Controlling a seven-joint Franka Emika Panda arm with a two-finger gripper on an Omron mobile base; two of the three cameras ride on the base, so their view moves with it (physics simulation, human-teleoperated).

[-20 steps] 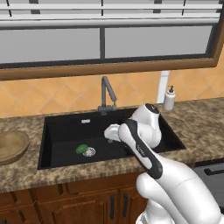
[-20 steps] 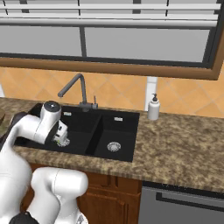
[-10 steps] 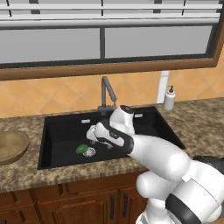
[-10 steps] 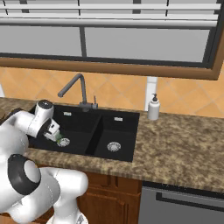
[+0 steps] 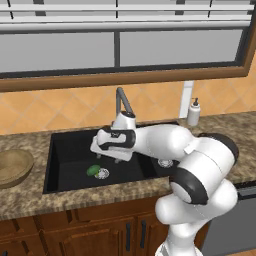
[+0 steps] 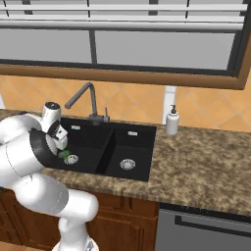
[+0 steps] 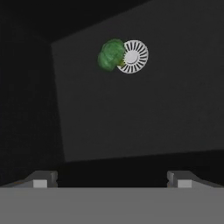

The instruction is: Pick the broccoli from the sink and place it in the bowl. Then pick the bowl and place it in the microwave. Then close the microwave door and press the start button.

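Note:
The broccoli (image 5: 93,170) is a small green lump on the floor of the black sink's (image 5: 70,140) left basin, touching the round silver drain (image 5: 102,173). My gripper (image 5: 98,152) hangs over that basin, a little above the broccoli, open and holding nothing. In the hand view the broccoli (image 7: 110,54) lies ahead beside the drain (image 7: 133,56), well beyond my spread fingertips (image 7: 41,180). From the right, my arm partly covers the broccoli (image 6: 64,154). The wooden bowl (image 5: 12,167) sits on the counter left of the sink. The microwave and its door are out of view.
A grey faucet (image 5: 121,100) rises behind the sink, close to my hand. A white soap dispenser (image 5: 193,113) stands on the speckled counter (image 6: 206,162) to the right. The smaller right basin (image 6: 128,156) has its own drain. A window runs along the wall above.
My arm has swung left from the middle of the sink and stretched out over the left basin, bringing the hand close above the broccoli. The jaws stayed open.

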